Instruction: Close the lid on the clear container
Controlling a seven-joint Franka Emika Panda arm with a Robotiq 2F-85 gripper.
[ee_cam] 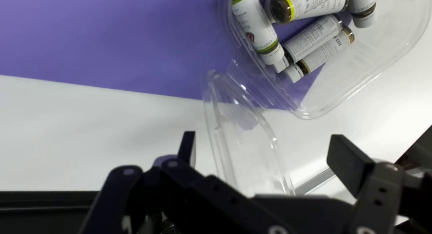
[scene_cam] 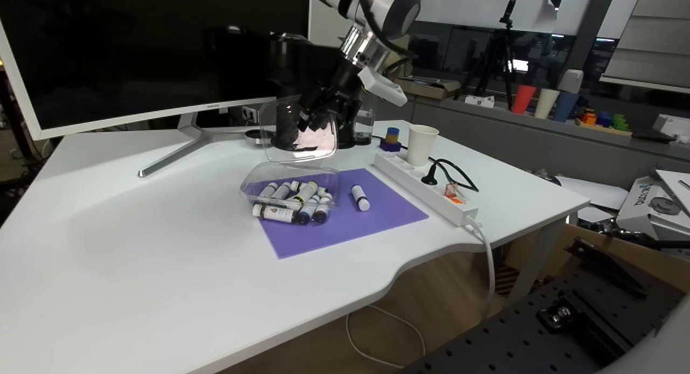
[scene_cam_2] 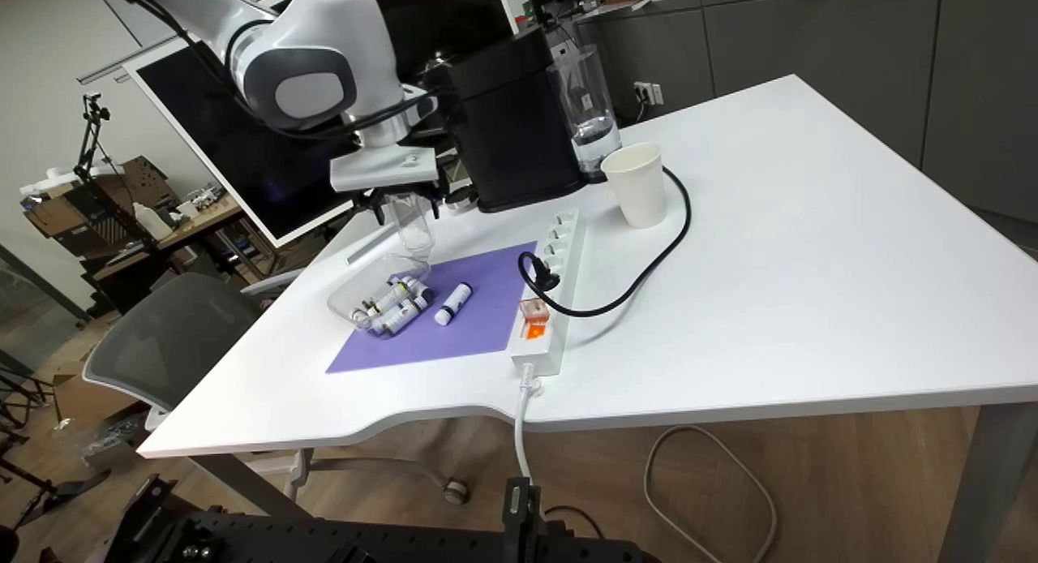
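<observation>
1 lid (ee_cam: 248, 148), partly behind gripper (ee_cam: 267, 153)

Purple mat (scene_cam: 358, 226), white table (scene_cam: 135, 271), black gripper (ee_cam: 266, 155), orange switch (scene_cam_2: 534, 331)

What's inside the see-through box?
Small white-labelled bottles lie heaped in the clear container. One yellow-banded bottle hides part of another underneath; because they overlap, I can't count them all.

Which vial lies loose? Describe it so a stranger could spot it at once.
On the white table, a purple sheet lies beside the white power strip. A white-capped vial rests on that sheet, alone: the other vials are heaped in the clear container.
</observation>
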